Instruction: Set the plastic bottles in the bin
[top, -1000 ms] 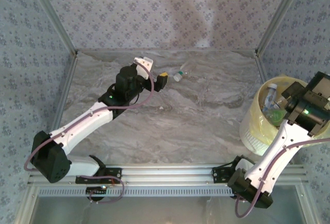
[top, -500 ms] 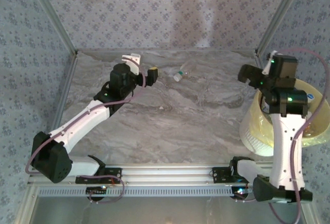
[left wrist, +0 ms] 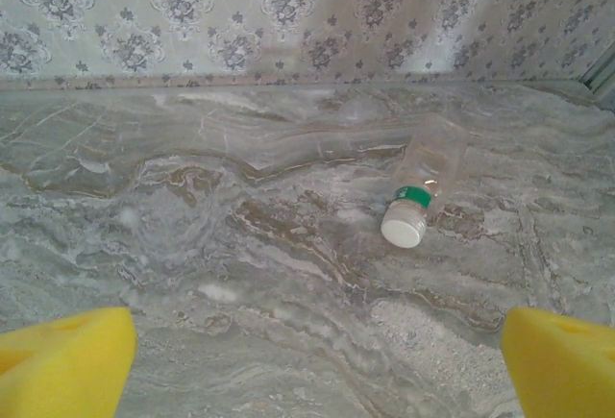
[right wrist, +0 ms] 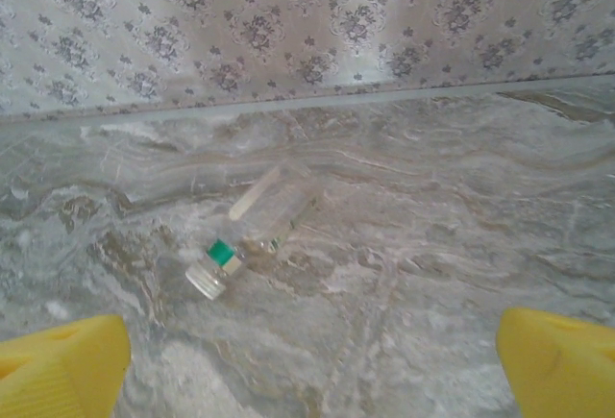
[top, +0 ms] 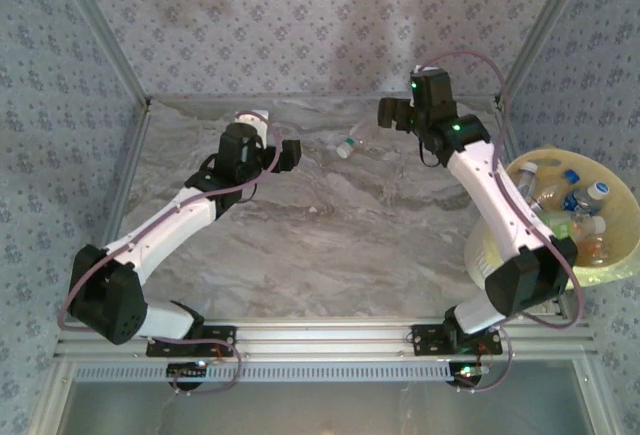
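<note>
Nearest, at the right of the marbled worktop [top: 330,245], the pale-yellow bin [top: 480,250] holds a heap of plastic bottles [top: 565,210]. Farther in, the left claw [top: 283,153] is released, its yellow pads [left wrist: 62,365] spread wide with nothing between them. Just beyond it one clear bottle [top: 350,142], white-capped with a green neck band, lies on its side, untouched. Past that, near the back wall [top: 300,25], the right claw [top: 392,113] is likewise released and empty.

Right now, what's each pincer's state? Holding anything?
Left pincer: open, holding nothing.
Right pincer: open, holding nothing.
</note>
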